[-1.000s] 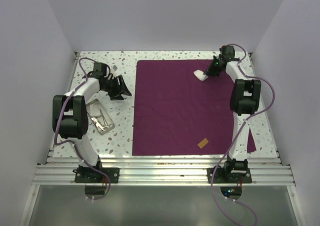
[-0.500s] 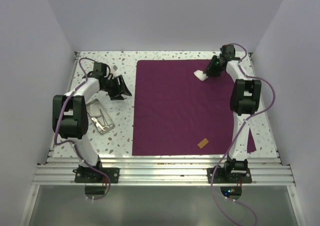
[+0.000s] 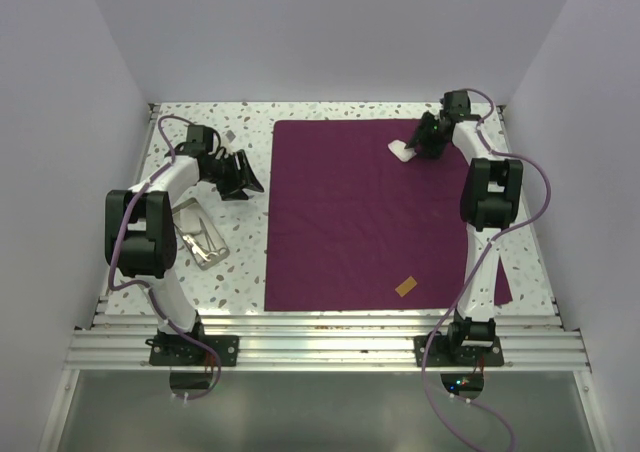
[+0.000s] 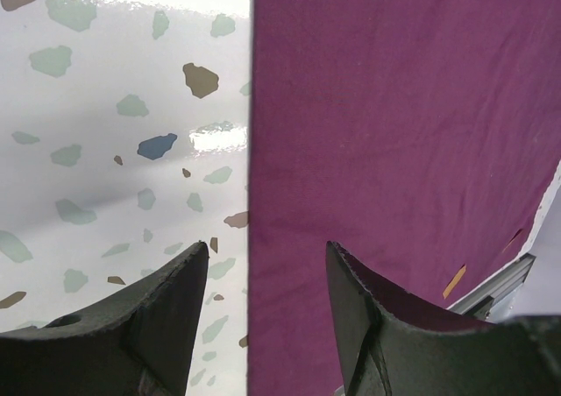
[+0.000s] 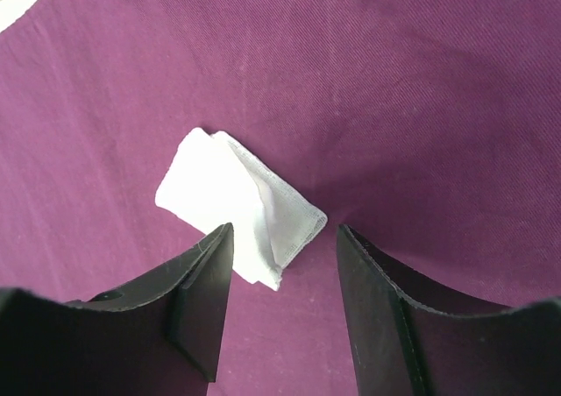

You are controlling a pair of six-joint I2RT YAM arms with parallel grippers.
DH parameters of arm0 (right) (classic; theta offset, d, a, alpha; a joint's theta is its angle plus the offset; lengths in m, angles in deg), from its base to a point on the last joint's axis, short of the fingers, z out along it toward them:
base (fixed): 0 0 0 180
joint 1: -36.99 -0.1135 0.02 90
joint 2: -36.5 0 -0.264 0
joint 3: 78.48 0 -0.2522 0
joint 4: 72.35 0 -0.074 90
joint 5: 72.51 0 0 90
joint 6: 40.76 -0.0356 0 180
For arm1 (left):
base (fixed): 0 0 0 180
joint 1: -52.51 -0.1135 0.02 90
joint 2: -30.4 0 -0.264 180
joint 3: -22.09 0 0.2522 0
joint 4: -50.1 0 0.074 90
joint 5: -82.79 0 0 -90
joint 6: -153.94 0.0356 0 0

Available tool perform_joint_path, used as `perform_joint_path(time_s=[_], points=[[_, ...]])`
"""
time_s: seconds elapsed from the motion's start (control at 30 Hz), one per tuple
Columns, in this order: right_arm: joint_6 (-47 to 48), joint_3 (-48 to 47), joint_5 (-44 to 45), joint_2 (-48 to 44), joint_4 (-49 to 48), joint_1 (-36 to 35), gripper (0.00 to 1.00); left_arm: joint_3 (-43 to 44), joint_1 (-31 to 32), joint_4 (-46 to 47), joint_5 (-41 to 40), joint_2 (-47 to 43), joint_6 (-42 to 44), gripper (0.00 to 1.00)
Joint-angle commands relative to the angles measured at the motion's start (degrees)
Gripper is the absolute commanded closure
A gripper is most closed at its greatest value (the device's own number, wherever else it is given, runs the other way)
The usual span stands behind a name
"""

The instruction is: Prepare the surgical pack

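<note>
1. Right gripper (image 5: 283, 231): jaws set wide, nothing held. It hangs over the far right part of the cloth (image 3: 370, 222). The gauze (image 5: 235, 205) lies flat on the cloth, between and just ahead of the fingertips.
2. Left gripper (image 4: 263, 254): jaws wide, empty. It hangs just outside the left edge of the cloth, both fingers over the table (image 4: 105, 107).
3. Tray (image 3: 200, 238): sits on the table beside the left arm, off the cloth. It holds thin steel instruments; which ones cannot be told at this size.
4. Risk: a deep close on the gauze may pinch the cloth beneath, since both are thin and soft. A lift would then drag and wrinkle the cloth.
5. Risk: a shallow close may catch only the loose top layer, and the gauze would unfold.
6. Risk: a pull at the left edge would shift the whole cloth, carrying the gauze and the orange-brown tab (image 3: 406, 286) with it.
7. Materials: the cloth is dark purple, fine-woven, matte and lightly creased. The gauze is white, folded and roughly square, with one raised flap. The table is glossy speckled white
</note>
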Motion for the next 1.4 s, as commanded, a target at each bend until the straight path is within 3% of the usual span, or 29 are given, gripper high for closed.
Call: perform_joint_path(time_s=[0.0,0.73,0.93,1.37], points=[[0.88,-2.12,0.60,-0.58,0.60,0.40,0.46,0.97,-0.05,1.41,1.35,-0.36,0.32,0.40],[0.97,-5.11,0.33,4.08,0.25,-0.57,0.55,1.41,0.04,1.33,1.62,0.00,0.06,0.40],[0.80,-5.28,-0.20,4.61,0.25,-1.01,0.62,1.67,0.04,1.15,1.44,0.08,0.14,0.40],[0.71,-5.46,-0.81,4.70,0.42,-1.10,0.88,1.50,0.04,1.24,1.53,0.08,0.23,0.40]])
